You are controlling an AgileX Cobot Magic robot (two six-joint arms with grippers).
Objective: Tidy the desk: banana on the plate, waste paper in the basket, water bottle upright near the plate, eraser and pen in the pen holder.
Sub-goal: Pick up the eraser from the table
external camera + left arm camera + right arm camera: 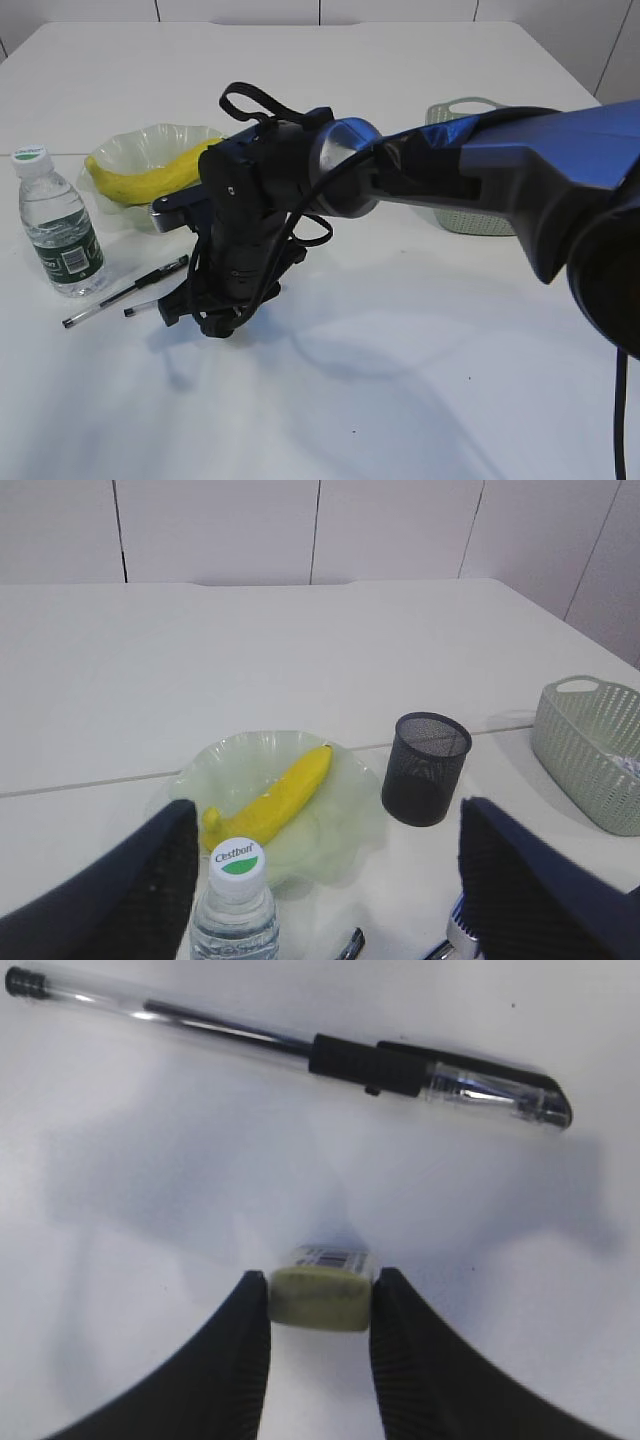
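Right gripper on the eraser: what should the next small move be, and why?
Probably lift straight up. The right gripper has its fingers against both sides of the eraser, which lies on the desk near a pen.

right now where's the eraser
In the right wrist view the eraser sits low in the middle, pinched between the right jaws on the desk, just below the pen.

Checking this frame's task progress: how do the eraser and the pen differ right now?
The eraser is a short pale yellow block; the pen is long, clear and black. The eraser sits between the right gripper fingers, which touch both its sides; the pen lies free on the desk. Neither is in the pen holder yet.
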